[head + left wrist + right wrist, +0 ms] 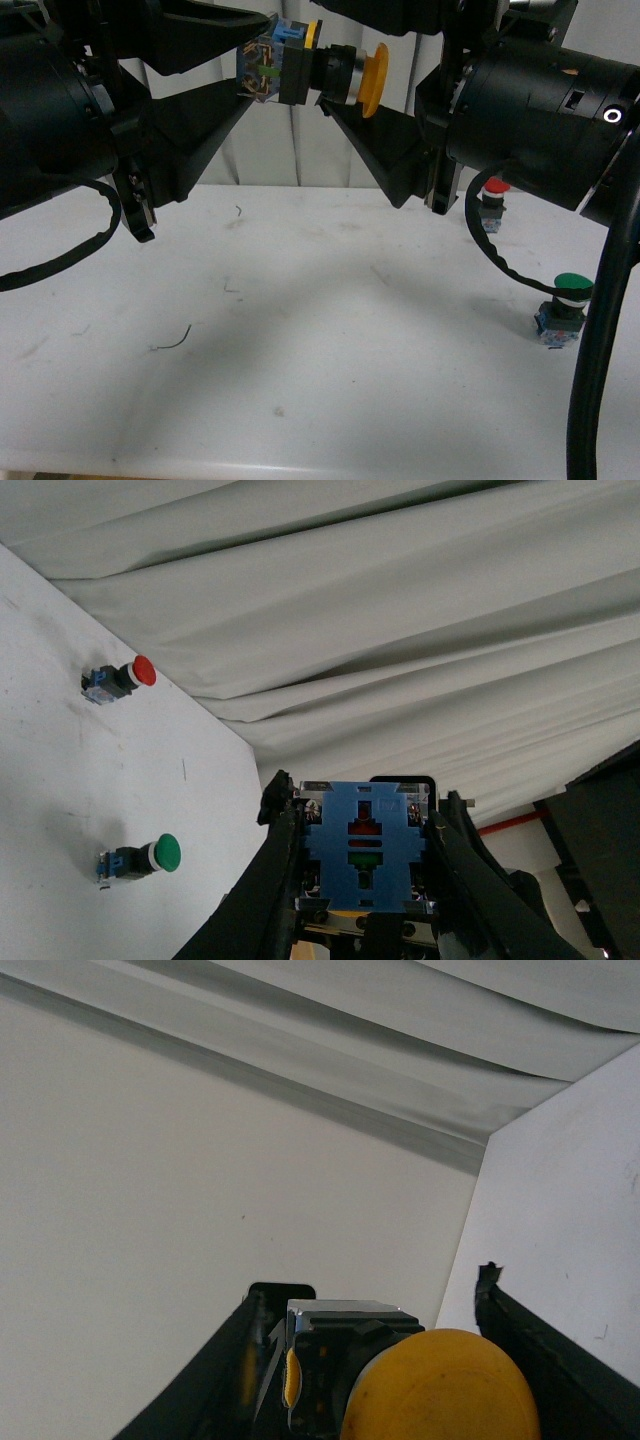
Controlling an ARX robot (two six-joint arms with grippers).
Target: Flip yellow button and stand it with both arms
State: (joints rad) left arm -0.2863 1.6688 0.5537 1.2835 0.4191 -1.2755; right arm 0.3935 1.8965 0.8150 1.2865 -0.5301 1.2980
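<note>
Although the right gripper [326, 58] straddles the black collar and cap of the yellow button [330, 70], its upper finger is cut off at the top of the front view. The right wrist view shows the yellow dome and the black and silver body behind it between two dark fingers, so I cannot tell whether it grips or merely brackets the part. The left gripper [257, 60] is clamped on the blue and clear contact block, fingers flush against both sides, holding the button horizontal high above the white table [300, 330], cap toward the robot's right.
</note>
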